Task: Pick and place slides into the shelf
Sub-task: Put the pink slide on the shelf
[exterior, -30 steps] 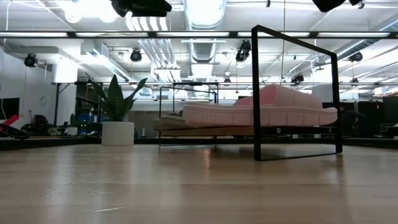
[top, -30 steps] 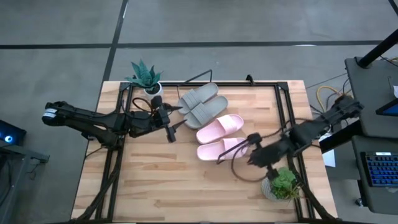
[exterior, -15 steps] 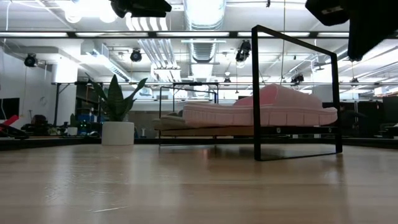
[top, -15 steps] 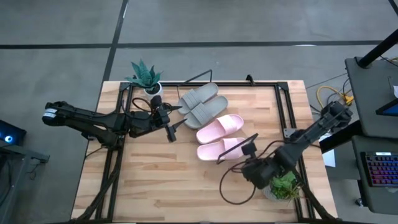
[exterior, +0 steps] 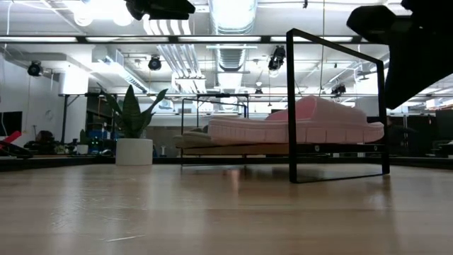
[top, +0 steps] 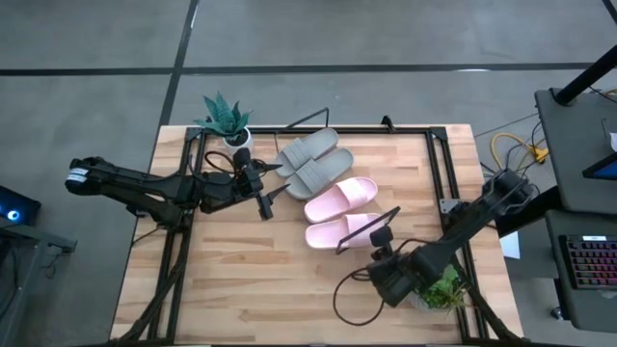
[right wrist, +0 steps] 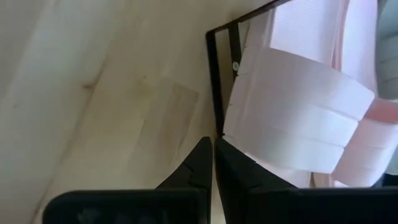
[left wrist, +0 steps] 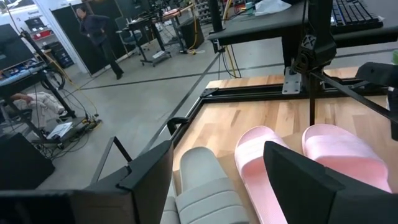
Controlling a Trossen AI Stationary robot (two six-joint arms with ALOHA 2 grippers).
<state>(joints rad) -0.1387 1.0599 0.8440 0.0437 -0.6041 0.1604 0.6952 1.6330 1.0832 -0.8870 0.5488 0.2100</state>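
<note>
The right gripper, fingers pressed shut and empty, has pulled back toward the table's near edge beside a potted plant, leaving bare planks ahead. Mid-table, two pink slides and two grey slides rest on the shelf. The left gripper stays spread, unmoved, just left.

Shelf board hidden under the slides. Low view: grey slides mostly behind pink ones. Right wrist view crops pink slide.
</note>
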